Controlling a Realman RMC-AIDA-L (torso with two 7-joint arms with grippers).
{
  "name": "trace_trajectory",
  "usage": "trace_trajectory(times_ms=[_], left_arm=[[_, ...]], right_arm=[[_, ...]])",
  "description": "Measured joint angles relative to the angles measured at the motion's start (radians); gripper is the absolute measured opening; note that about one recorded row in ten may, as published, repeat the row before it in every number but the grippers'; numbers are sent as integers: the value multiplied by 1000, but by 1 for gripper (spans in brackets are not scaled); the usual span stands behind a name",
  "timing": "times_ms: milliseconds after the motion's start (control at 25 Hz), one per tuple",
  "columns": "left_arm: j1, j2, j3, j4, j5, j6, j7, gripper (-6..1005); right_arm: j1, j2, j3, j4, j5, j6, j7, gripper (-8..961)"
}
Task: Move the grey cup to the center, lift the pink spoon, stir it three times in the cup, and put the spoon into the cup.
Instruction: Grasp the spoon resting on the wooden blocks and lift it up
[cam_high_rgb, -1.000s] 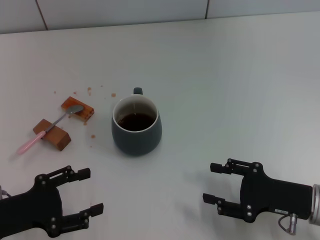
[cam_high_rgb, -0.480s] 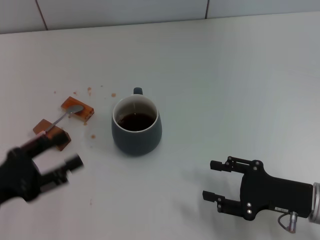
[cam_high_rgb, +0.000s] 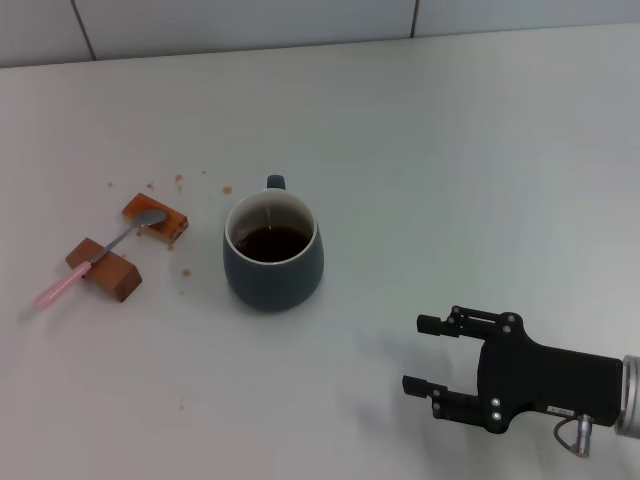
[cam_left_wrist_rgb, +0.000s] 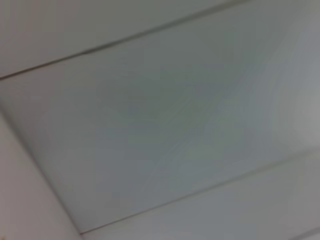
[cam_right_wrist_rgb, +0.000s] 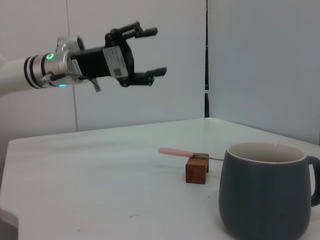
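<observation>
The grey cup stands near the table's middle, handle at the far side, with dark liquid inside; the right wrist view shows the cup close up. Left of it the pink spoon lies across two brown blocks, its bowl on the far one. The spoon shows beyond the cup in the right wrist view. My right gripper hovers open and empty near the table's front right, well apart from the cup. My left gripper is raised high above the table, open and empty, outside the head view.
Two brown blocks carry the spoon. Small brown crumbs lie scattered around them. A tiled wall runs behind the white table. The left wrist view shows only wall tiles.
My left gripper has risen from the table's front left and left the head view. The right gripper has edged slightly left. Cup and spoon have not moved.
</observation>
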Motion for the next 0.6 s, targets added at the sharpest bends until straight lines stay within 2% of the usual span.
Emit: trace_trajectory(times_ms=[80,120,240,360,600], left_arm=[[7,4,-1,5,1,-14,-58,768],[23,13,3,23,29,-71,-180,768],[29,23,4,35,62,-102,-235,768],[32,45,4,43,169,-154,-316,767],[42,49,-5,-8,233,-210,-359,766]], right_arm=[[3,-1,0,-1,-1,0,1,681],[5,-1,0,-1,-2,0,1,681],[12,-2,0,-4,-3,-1,3,681],[16,-2,-1,-5,-4,-1,12,681],[27,-2,-2,-8,-5,-1,29,681]])
